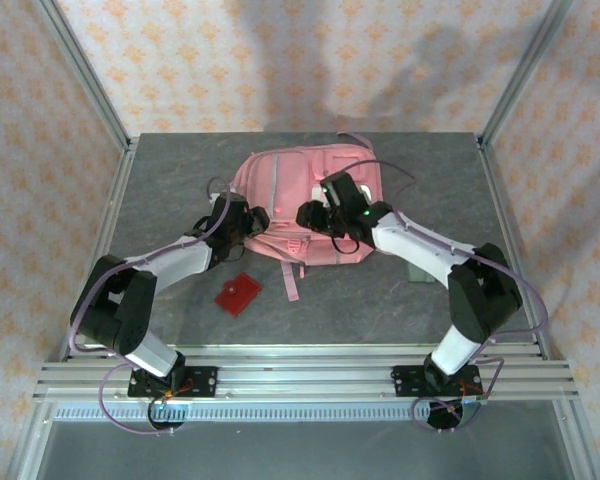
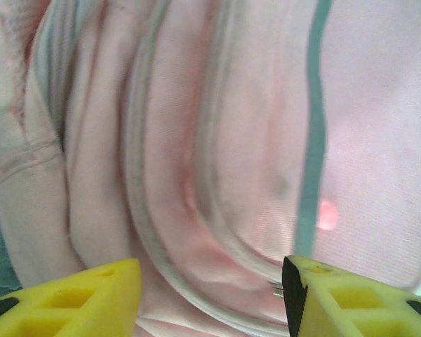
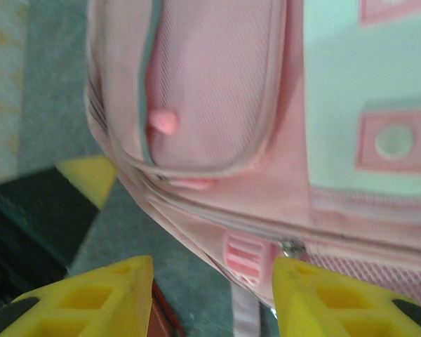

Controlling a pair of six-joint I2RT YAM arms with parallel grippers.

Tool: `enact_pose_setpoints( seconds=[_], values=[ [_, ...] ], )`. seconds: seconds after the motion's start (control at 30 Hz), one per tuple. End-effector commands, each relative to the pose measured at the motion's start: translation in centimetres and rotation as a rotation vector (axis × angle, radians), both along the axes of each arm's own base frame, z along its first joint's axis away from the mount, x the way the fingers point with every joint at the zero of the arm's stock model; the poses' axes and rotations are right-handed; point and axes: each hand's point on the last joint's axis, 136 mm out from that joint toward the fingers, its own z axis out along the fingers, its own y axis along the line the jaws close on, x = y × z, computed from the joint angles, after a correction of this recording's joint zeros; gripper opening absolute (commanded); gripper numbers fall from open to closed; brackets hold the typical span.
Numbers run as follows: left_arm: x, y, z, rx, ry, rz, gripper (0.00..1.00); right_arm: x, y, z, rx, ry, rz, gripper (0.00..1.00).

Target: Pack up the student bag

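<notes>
The student bag (image 1: 300,195) is a large pink backpack lying flat at the middle back of the table. My left gripper (image 1: 256,216) is at its left front edge. In the left wrist view that gripper (image 2: 210,298) is open, its yellow fingers (image 2: 77,298) spread close over the bag's pink folds and grey zip trim (image 2: 312,140). My right gripper (image 1: 314,216) is over the bag's front middle. It (image 3: 212,298) is open above a ribbed pink zip tab (image 3: 245,256) and the bag's white patch (image 3: 365,91). Neither gripper holds anything.
A flat red item (image 1: 238,293) lies on the grey table in front of the bag, left of a trailing pink strap (image 1: 290,280). A pale green-grey object (image 1: 417,270) sits under my right forearm. Metal frame posts stand at the table's corners.
</notes>
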Motion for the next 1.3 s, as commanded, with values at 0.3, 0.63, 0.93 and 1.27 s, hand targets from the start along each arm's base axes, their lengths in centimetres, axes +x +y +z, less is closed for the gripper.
enact_pose_setpoints(
  seconds=[0.3, 0.63, 0.93, 1.27],
  values=[
    [0.4, -0.8, -1.3, 0.035, 0.005, -0.036, 0.55, 5.0, 2.2, -3.6, 0.077, 0.169, -0.12, 0.46],
    [0.4, -1.8, -1.7, 0.036, 0.009, -0.059, 0.55, 7.8, 0.9, -7.0, 0.007, 0.219, -0.262, 0.25],
    [-0.1, -1.2, -0.8, 0.077, -0.012, -0.057, 0.56, 8.0, -0.3, -7.2, 0.019, 0.221, -0.282, 0.0],
    [-0.4, -2.8, 2.2, 0.092, -0.122, -0.125, 0.65, 7.6, 0.3, 3.7, 0.194, -0.015, -0.198, 0.0]
  ],
)
